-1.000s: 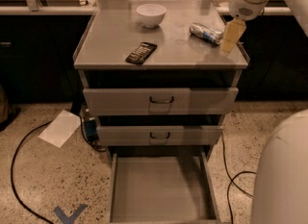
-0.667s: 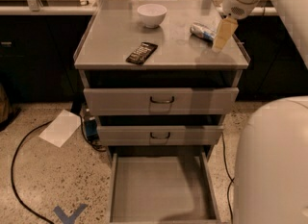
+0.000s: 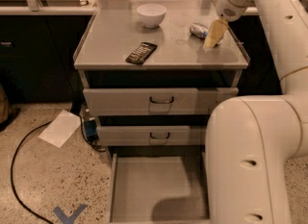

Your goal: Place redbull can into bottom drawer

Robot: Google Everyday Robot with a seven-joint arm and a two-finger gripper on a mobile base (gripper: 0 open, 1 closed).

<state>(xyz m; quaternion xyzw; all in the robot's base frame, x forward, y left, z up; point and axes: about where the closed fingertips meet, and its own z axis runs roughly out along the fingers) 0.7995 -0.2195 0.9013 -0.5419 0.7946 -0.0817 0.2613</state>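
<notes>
The redbull can (image 3: 196, 29) lies on its side on the grey cabinet top, at the right rear. My gripper (image 3: 212, 36) hangs from the white arm at the can's right end and hides part of it, low over the top. The bottom drawer (image 3: 144, 185) is pulled out below the two upper drawers. Its flat grey floor is bare, and my arm's large white link covers its right side.
A white bowl (image 3: 151, 15) stands at the back of the cabinet top. A flat black snack bar lies near the front. The two upper drawers (image 3: 160, 101) are closed. A sheet of paper (image 3: 60, 128) and a black cable (image 3: 19, 170) lie on the floor at left.
My gripper has moved left and down, closer to the can. The arm's big lower link has swung further into view at the right front.
</notes>
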